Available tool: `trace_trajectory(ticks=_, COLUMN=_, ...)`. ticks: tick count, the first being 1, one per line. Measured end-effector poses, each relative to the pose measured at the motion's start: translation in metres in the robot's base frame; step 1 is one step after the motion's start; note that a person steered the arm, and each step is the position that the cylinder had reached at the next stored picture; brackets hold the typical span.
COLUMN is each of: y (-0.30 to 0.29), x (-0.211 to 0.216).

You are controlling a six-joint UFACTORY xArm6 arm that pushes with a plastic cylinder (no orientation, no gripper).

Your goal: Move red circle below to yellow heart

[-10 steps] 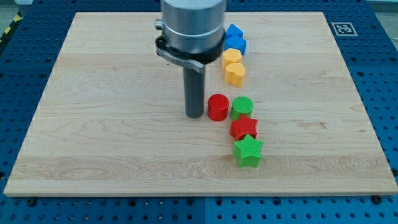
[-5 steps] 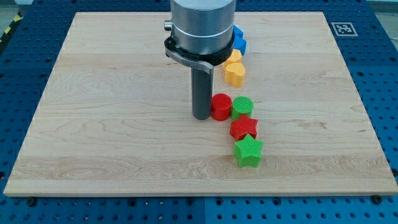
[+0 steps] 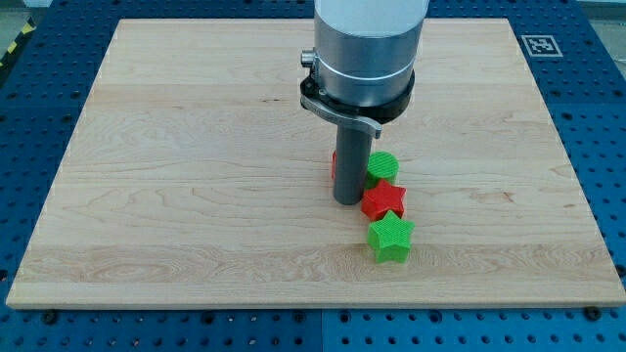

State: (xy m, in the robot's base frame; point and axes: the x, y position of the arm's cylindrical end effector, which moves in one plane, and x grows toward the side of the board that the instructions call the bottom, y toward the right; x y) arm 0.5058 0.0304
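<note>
My tip (image 3: 347,201) rests on the wooden board (image 3: 176,176), just left of the red star (image 3: 383,200). The red circle (image 3: 334,164) is almost wholly hidden behind the rod; only a thin red sliver shows at the rod's left edge. The green circle (image 3: 382,164) sits right of the rod, touching or nearly touching it. The green star (image 3: 391,238) lies below the red star. The yellow heart is hidden behind the arm's grey body.
The other yellow block and the blue blocks are also hidden behind the arm. A black-and-white marker (image 3: 536,45) sits at the board's top right corner. Blue perforated table surrounds the board.
The arm has moved toward the view's right and bottom. The rod now covers the red circle, and the arm's body hides the yellow and blue blocks seen earlier.
</note>
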Motion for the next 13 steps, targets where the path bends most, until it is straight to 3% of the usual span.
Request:
trace_trajectory(ticks=1, y=-0.007, x=-0.034)
trace_trajectory(ticks=3, y=-0.057, x=-0.039)
trace_trajectory(ticks=4, y=-0.069, x=-0.084)
trace_trajectory(ticks=5, y=-0.049, x=-0.104)
trace_trajectory(ticks=6, y=-0.013, x=-0.100)
trace_trajectory(ticks=9, y=-0.057, x=-0.090)
trace_trajectory(ticks=11, y=0.004, x=-0.078)
trace_trajectory(ticks=13, y=0.015, x=-0.081)
